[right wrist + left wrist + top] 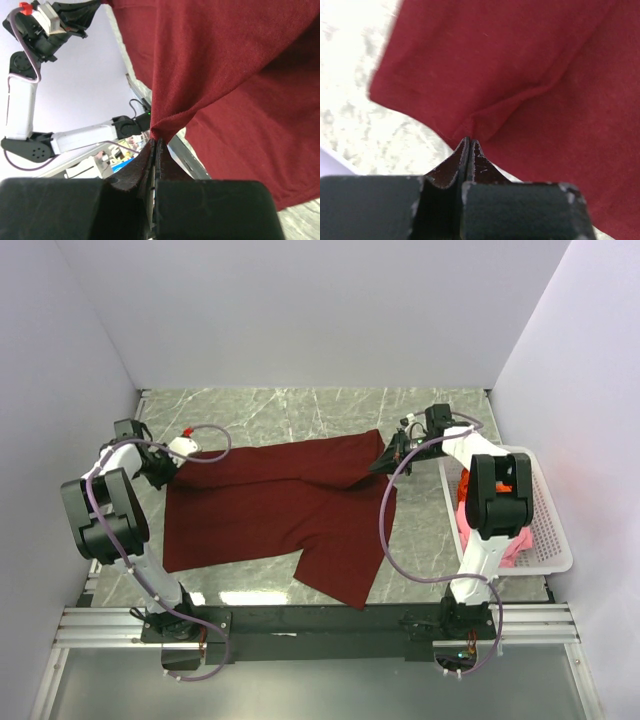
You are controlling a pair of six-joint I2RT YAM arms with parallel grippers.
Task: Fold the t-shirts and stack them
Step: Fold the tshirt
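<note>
maroon t-shirt [280,510] spread across table [300,410]; left gripper [172,466] pinched closed on its corner, right gripper [387,461] clamped on opp. edge.

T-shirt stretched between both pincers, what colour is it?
Dark maroon-red cloth t-shirt, clearest in the top external view.

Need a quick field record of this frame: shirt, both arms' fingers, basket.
shirt: dark maroon cloth t-shirt, partly folded, stretched between the two arms over the grey marble-pattern table
left arm's fingers: shut on the shirt's far-left edge
right arm's fingers: shut on its far-right edge
basket: white perforated plastic basket, at the table's right side, holds pink cloth and orange cloth
folded stack: none visible
</note>
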